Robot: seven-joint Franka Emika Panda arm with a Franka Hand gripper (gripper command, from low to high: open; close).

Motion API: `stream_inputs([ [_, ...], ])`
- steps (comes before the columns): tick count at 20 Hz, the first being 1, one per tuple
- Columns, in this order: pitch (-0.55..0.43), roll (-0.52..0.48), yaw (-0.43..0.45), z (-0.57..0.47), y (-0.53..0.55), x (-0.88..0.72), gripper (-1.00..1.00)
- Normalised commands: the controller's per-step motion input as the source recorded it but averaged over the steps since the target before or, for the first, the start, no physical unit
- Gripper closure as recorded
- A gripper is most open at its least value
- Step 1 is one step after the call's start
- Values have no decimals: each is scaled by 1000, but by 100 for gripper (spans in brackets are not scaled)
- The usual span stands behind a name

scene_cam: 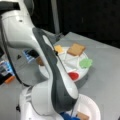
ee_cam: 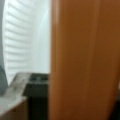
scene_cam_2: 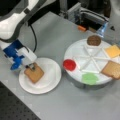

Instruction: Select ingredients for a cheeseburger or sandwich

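Grey tabletop (scene_cam_2: pixel 75 105) carries everything; dark background behind in a front view. Going left to right in a front view: the gripper (scene_cam_2: pixel 32 67), blue-bodied on the white arm (scene_cam_2: pixel 15 22), sits at the left edge of a white paper plate (scene_cam_2: pixel 47 86), holding one toast square (scene_cam_2: pixel 34 73) tilted over that plate. Fingertips are clamped on the toast's upper corner. Wrist view is filled by tan toast surface (ee_cam: pixel 82 60) with ribbed plate rim (ee_cam: pixel 25 37) to its left, so the camera is very close to the piece.

Right of the plate, well apart from the toast: a white divided tray (scene_cam_2: pixel 75 56). On it, the red disc (scene_cam_2: pixel 69 64) at the left edge, the green leafy piece (scene_cam_2: pixel 89 78) at the bottom, the dark brown patty (scene_cam_2: pixel 94 40) at the top, the yellow cheese square (scene_cam_2: pixel 113 51) and the second toast square (scene_cam_2: pixel 112 69) at the right.

Judgement: the base slice is still in the gripper, being lowered to the plate, stack not yet begun; patty, cheese and top slice not yet picked. To do this step well — toast should end flat and near the plate's middle, with the fingers clearing it without dragging or tipping a corner; it is held left of centre now.
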Motion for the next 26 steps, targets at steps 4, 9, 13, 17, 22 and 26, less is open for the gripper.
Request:
stream_inputs([
  [4, -89, -165, 157, -59, 78, -77, 100],
  [9, -117, -110, 140, -69, 85, -123, 100],
  [13, -146, -140, 173, -74, 105, -208, 100],
  [17, -128, -163, 109, -51, 160, -225, 100],
  [22, -138, -184, 79, -55, 224, -241, -100],
  [26, -135, -221, 57, -55, 257, -254, -100],
])
